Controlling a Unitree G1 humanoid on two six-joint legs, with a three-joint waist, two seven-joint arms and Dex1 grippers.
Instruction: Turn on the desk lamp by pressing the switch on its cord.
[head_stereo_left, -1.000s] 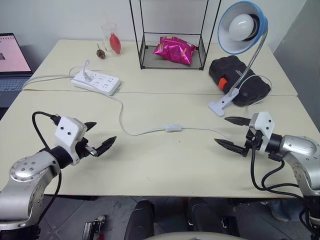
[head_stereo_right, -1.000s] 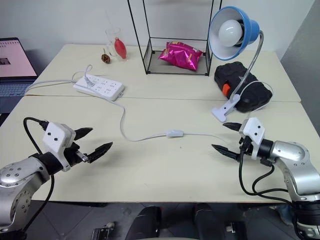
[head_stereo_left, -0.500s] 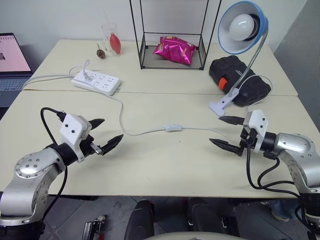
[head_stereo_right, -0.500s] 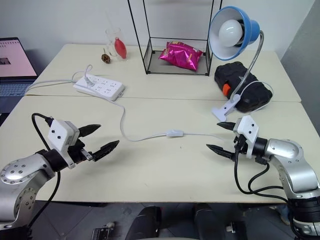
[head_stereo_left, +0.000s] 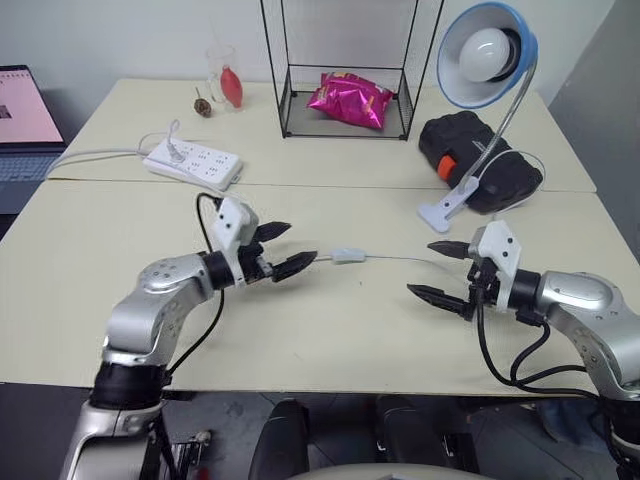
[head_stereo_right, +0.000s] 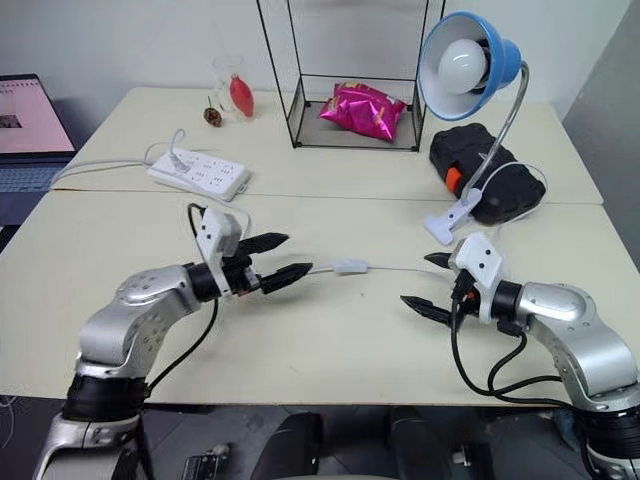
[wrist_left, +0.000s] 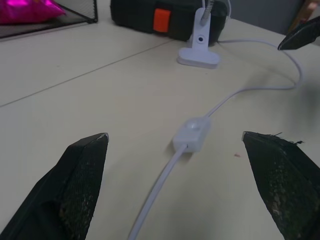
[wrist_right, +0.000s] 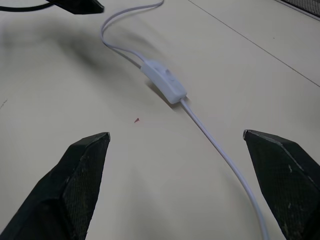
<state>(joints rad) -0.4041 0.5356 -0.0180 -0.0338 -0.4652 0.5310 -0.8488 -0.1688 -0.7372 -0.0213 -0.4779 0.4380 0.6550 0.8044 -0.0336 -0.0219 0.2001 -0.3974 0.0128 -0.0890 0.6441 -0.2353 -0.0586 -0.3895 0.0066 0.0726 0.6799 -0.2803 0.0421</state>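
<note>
Left eye view: switch lying flat on bare surface, midway along thin white cord, between the two grippers. Left gripper spread wide, empty, tips just short of switch on its near-left side. Right gripper likewise spread and empty, well apart from switch on the opposite side. Lamp unlit, clipped base resting on surface by black case.

Handling, as judged: switch small, light, hard plastic, likely to skate on the smooth surface under any sideways push; cord limp and offering no anchorage. Best steadied by pinching the switch body across its narrow sides, or by pinning the cord just beside it, with the rocker pressed straight down from above. Rocker visible as a raised round pad in left wrist view; no sign of fragility, though a firm, square press advisable.

Containers: black wire-frame rack at rear holding one pink foil packet. Clear glass at rear left holding a red object, not identifiable. Power strip with one plug inserted.
</note>
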